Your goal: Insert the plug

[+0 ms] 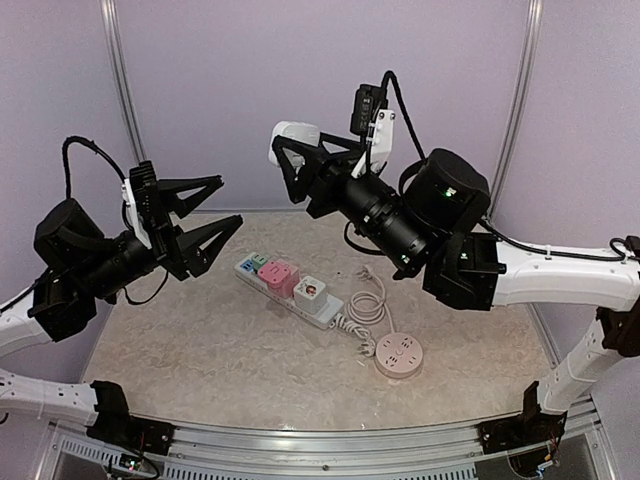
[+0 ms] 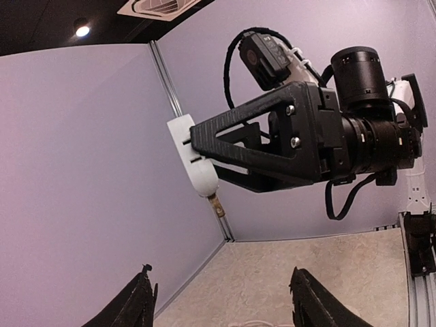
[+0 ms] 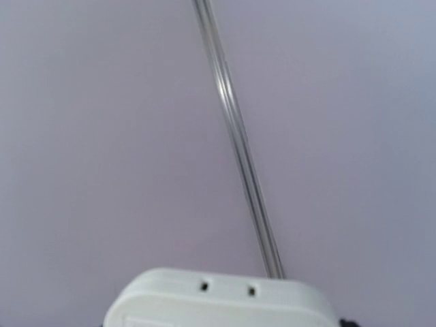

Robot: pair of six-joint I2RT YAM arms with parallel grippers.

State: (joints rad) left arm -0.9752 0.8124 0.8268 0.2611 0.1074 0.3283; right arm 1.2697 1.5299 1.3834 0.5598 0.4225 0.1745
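Plug (image 1: 295, 133) is held way up in the air, clamped between the fingers of the right gripper (image 1: 289, 165) and well above the table (image 1: 200, 350). In the left wrist view a brassy prong (image 2: 216, 204) can be seen poking out of its lower end, angled down and slightly sideways. Best guess: it's been raised like that so its orientation can be sorted out before any descent is tried, though that can't be confirmed from here. In the right wrist view only the white top of the plug body is caught against the wall, so nothing useful is shown there.

The left gripper (image 1: 228, 202) is spread wide with nothing in it, hovering over the left side of the table and aimed toward the plug. It's probably parked there to take a handoff or to steady something.

The power strip (image 1: 290, 280) is laid out on the table below and between the two grippers, well apart from the plug. A round socket hub (image 1: 400, 355) with a looped cord (image 1: 368, 305) is set just beside it. Which socket is meant can't be told.
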